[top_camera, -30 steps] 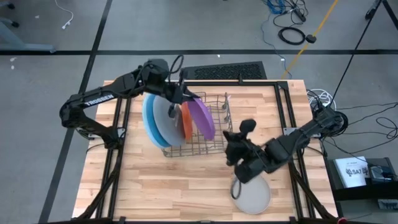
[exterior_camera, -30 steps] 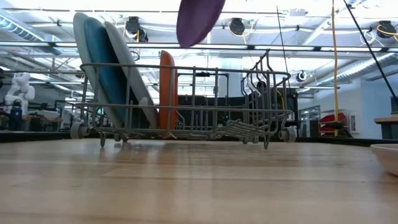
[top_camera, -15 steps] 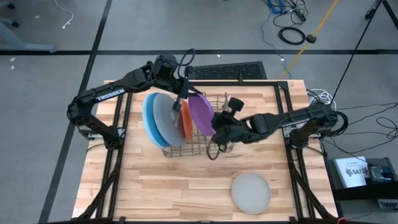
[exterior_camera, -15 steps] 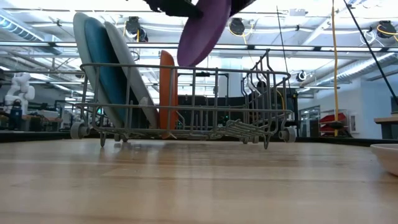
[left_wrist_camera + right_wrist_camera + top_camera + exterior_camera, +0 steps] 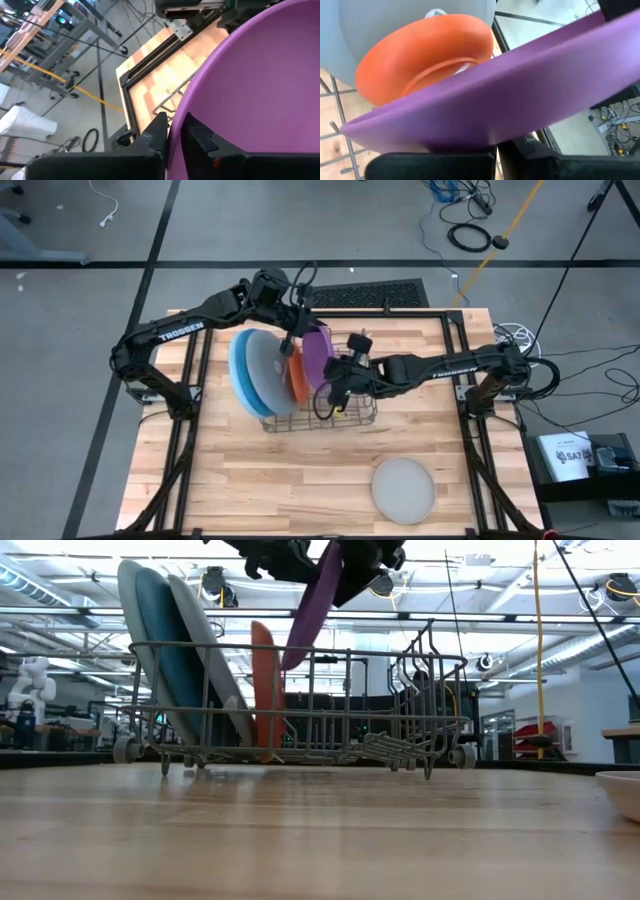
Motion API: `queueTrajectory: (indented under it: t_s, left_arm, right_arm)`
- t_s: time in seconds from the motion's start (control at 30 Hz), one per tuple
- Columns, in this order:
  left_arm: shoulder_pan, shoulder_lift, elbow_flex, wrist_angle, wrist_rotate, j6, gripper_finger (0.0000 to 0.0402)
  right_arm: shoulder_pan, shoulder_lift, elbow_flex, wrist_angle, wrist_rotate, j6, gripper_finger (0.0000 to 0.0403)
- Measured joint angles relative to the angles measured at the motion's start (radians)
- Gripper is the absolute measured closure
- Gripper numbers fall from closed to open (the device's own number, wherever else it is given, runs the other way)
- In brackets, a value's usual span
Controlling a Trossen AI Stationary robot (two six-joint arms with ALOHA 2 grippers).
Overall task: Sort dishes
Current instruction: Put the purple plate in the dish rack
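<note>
nearest the camera side of the table, the pale grey plate [image 5: 404,487] lies flat on the bare wood, right of centre and well apart from both arms and from the wire dish rack [image 5: 352,412]; in the low view only its rim shows at the right edge [image 5: 622,790]. it looks like the one dish not yet dealt with.

farther back stands the rack, in the middle of the table. three large plates stand on edge at its left end: the grey plate [image 5: 272,372] on the inner side, the blue plate [image 5: 172,650] behind it and the pale blue plate [image 5: 236,368] outermost. just right of them the orange plate [image 5: 266,680] stands upright in its own slot. so four of six appear racked.

the fifth, the purple plate [image 5: 315,360], is in the air, tilted, its lower edge dipping inside the rack's top rail just right of the orange one, not yet seated as far as i can judge.

the right gripper [image 5: 335,376] reaches in from the right over the rack; its wrist view shows its shut fingers against the purple plate's underside, the plate crossing above the orange one [image 5: 425,50]. farthest back, the left gripper [image 5: 298,332] comes from the far left, and its wrist view shows its fingers [image 5: 157,131] pinching the plate's rim [image 5: 250,85]. only the left jaws seem closed on the plate.
</note>
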Motion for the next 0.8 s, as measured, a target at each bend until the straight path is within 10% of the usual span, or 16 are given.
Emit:
queueTrajectory:
  t_s: [0.8]
  left_arm:
    - [-0.145,0.001,-0.042,-0.067,-0.275,0.13,0.0372]
  right_arm:
    - [0.002,0.116,0.0,-0.006,0.019,0.073,0.0403]
